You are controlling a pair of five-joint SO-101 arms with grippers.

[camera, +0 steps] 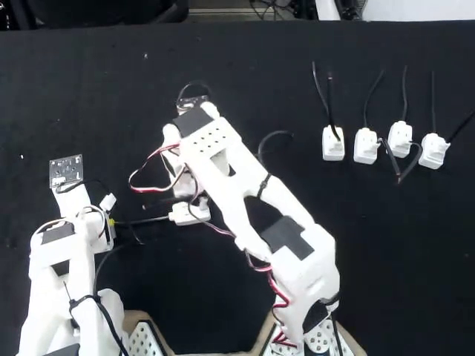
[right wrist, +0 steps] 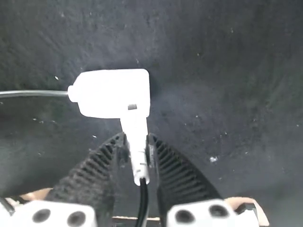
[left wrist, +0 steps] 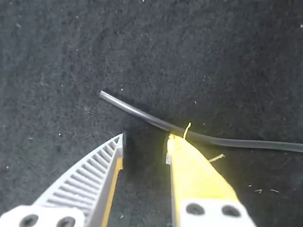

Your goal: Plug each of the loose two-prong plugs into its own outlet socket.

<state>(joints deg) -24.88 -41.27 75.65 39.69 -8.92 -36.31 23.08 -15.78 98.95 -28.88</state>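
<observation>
While right tool clamps plug, socket block touches plug's tip.

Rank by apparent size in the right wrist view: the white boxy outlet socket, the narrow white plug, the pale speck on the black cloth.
1. white boxy outlet socket
2. narrow white plug, partly covered
3. pale speck
</observation>
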